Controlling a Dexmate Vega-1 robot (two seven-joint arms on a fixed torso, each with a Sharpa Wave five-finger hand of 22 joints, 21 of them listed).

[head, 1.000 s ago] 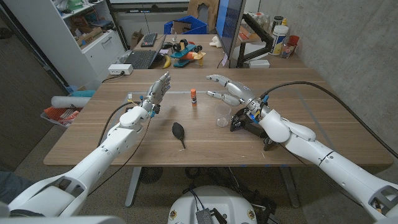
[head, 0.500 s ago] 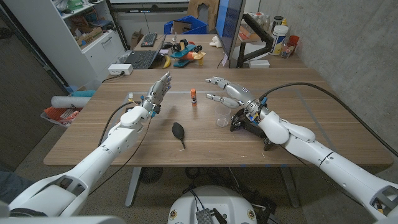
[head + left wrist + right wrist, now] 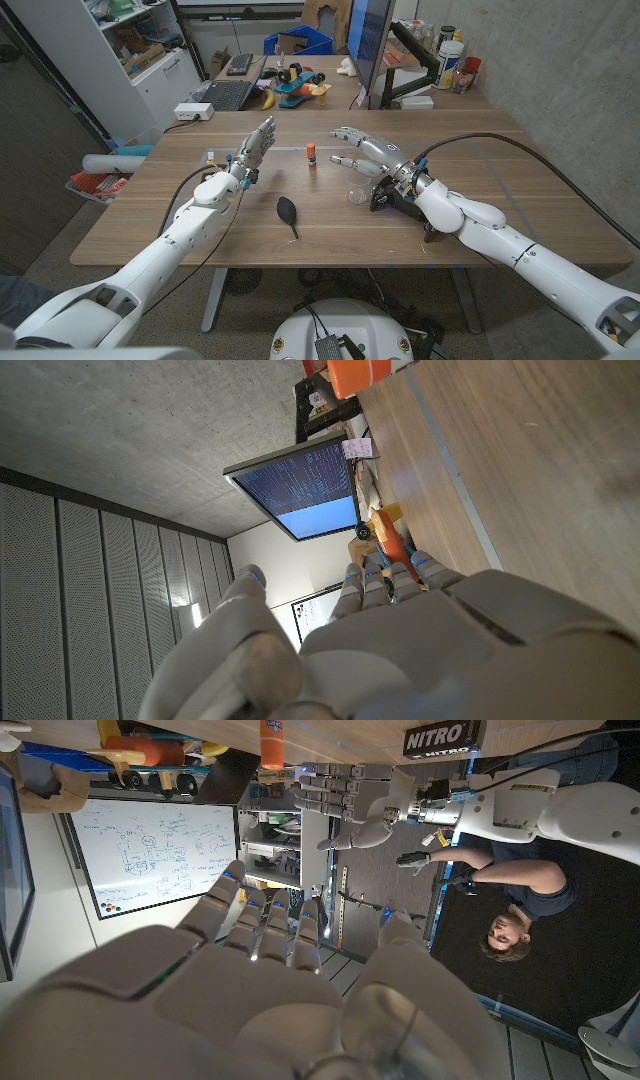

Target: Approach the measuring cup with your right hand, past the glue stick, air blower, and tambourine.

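Observation:
A clear measuring cup [image 3: 357, 192] stands on the wooden table [image 3: 208, 261], hard to make out. My right hand [image 3: 367, 151] hovers just behind and above it with its fingers spread and nothing held. The glue stick [image 3: 311, 153] with its orange cap stands upright to the left of that hand; it also appears in the right wrist view [image 3: 272, 740]. A black air blower [image 3: 288, 214] lies nearer the front edge. A black object [image 3: 388, 198], perhaps the tambourine, lies half hidden under my right forearm. My left hand [image 3: 254, 147] is raised, fingers apart, empty.
A monitor [image 3: 368, 45], a keyboard [image 3: 222, 95], toys and bottles crowd the desk behind the table. A black cable [image 3: 520, 150] arcs over the table's right part. A person [image 3: 500, 910] is seen in the right wrist view.
My right hand has shifted a little to the left, its fingers reaching closer to the glue stick. The left arm and the objects have stayed put.

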